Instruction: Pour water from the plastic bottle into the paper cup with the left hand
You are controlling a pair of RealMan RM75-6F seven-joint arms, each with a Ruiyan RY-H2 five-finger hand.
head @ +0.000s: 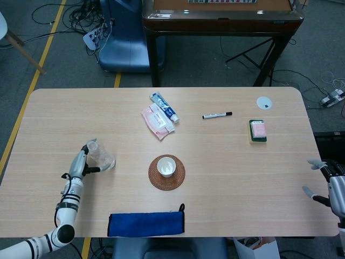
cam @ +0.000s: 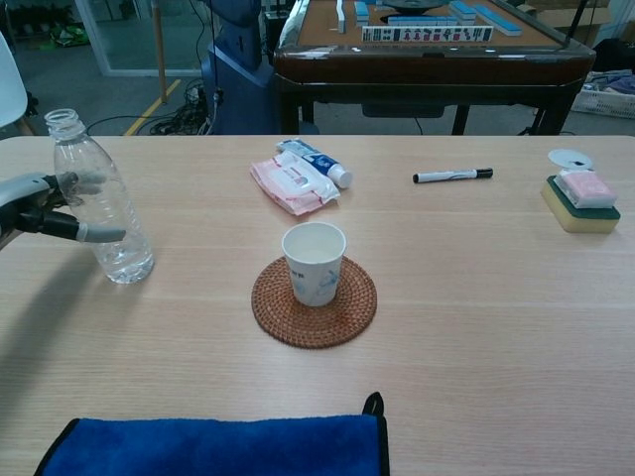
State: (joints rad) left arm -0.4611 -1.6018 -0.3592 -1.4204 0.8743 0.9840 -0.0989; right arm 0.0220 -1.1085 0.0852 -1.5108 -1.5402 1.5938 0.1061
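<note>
A clear plastic bottle [head: 101,158] [cam: 104,213], uncapped and with a little water at its bottom, stands upright on the table's left side. My left hand [head: 81,162] [cam: 35,203] is just left of it. The fingers are spread, one passing in front of the bottle and one behind, and the palm stands apart from the bottle. To the right, a white paper cup [head: 166,167] [cam: 314,260] sits upright on a round woven coaster [head: 155,181] [cam: 273,317]. At the table's far right edge my right hand [head: 330,183] rests with fingers apart, holding nothing.
A folded blue towel [head: 145,223] [cam: 218,446] lies at the front edge. A tissue pack [head: 157,121], toothpaste tube [head: 164,106], marker [head: 216,115], sponge [head: 257,131] and small white disc [head: 264,102] lie across the back half.
</note>
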